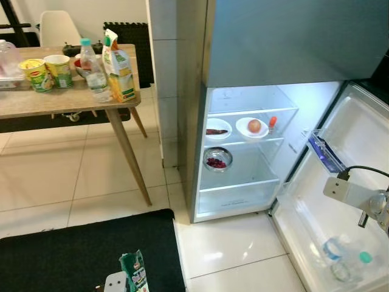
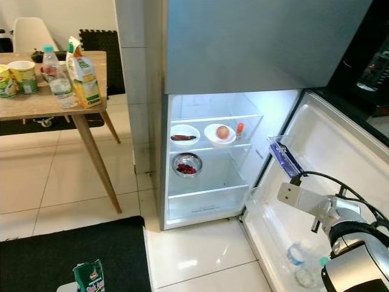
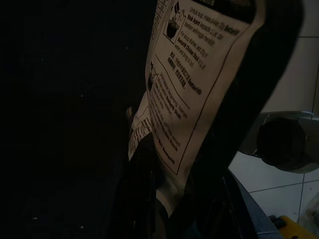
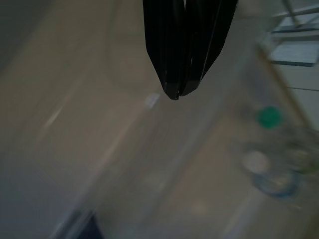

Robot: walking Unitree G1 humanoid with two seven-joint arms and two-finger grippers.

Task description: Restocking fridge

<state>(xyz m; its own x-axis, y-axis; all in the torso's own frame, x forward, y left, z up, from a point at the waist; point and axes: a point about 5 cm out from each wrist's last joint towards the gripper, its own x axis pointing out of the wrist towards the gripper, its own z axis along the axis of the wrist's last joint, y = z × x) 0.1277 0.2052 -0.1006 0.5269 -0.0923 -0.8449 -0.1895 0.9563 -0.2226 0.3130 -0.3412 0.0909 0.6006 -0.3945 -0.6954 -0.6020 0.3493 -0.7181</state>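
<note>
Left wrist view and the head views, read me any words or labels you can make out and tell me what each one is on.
Packet held in the left pincer: black printed instructions, too small and dim to read.
Same green packet in the head view: logo too blurred to read.
Juice carton on the table: print too small to read.
Two noodle cups: red logo, unreadable.
Water bottle: label unreadable.
So there is no legible text.

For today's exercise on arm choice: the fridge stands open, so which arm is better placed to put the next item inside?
Probably the left. Its end effector is shut on a green packet, ready to carry to the open fridge. The right end effector is shut and empty, near the door bottles.
</note>
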